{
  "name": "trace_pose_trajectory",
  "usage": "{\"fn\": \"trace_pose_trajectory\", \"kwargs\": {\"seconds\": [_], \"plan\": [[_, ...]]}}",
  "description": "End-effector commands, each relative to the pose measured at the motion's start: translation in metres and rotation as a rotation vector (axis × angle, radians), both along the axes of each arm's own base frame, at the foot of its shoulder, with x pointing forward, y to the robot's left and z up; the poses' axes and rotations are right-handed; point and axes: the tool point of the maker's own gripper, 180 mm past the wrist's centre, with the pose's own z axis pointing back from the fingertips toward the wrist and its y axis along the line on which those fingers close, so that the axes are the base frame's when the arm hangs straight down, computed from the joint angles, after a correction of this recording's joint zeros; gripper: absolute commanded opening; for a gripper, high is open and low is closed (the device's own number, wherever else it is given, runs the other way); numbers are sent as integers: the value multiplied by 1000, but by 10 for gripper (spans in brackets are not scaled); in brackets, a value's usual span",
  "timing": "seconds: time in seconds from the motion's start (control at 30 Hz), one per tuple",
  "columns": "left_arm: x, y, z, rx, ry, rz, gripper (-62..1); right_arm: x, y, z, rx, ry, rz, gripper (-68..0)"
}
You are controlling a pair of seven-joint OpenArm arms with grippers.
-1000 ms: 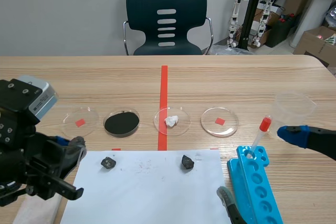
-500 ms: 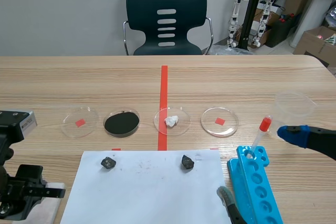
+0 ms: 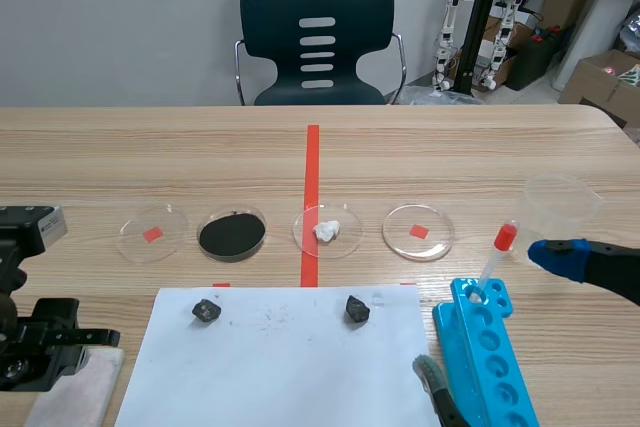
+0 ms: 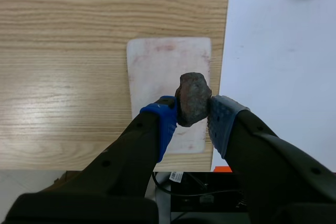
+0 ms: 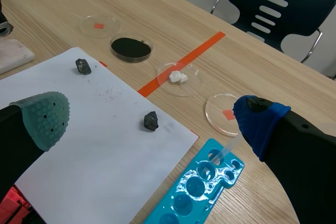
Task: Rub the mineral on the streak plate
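My left gripper (image 4: 192,113) is shut on a dark brownish mineral (image 4: 193,94), held just over the white streak plate (image 4: 157,66), which shows faint reddish marks. In the scene view the left arm (image 3: 38,345) sits low at the front left, over the streak plate (image 3: 78,389); its fingertips are hidden there. My right gripper (image 5: 152,117) is open and holds nothing. It hangs by the blue well tray (image 3: 487,347) at the front right, where the right gripper (image 3: 495,315) shows one blue and one grey-green pad.
A white paper sheet (image 3: 290,362) carries two dark rocks (image 3: 207,310) (image 3: 357,309). Behind it stand several dishes: one with black powder (image 3: 232,234), one with white lumps (image 3: 328,230). A red-capped dropper (image 3: 497,255) leans in the tray; a clear cup (image 3: 560,202) stands beyond.
The left arm has dropped from a raised pose beside the paper to low at the table's front left corner, and more of the streak plate now shows. The right arm has not moved.
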Motion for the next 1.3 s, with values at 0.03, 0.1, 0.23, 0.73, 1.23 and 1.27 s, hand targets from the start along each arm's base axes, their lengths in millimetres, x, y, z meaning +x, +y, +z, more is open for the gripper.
{"fn": "trace_pose_trajectory", "kwargs": {"seconds": [0.03,0.1,0.23,0.73,1.23,1.27], "plan": [[9,-1,1,-10,-12,1,-477,6,1,13,21,-43,-4,4],[10,2,-4,-14,6,13,-477,6,1,13,21,-43,-4,4],[13,12,-16,-13,41,51,-477,6,1,13,21,-43,-4,4],[9,19,-36,1,106,64,-477,6,1,13,21,-43,-4,4],[5,21,-47,-1,123,83,-477,6,1,13,21,-43,-4,4],[5,20,-47,-2,122,83,-477,6,1,13,21,-43,-4,4]]}}
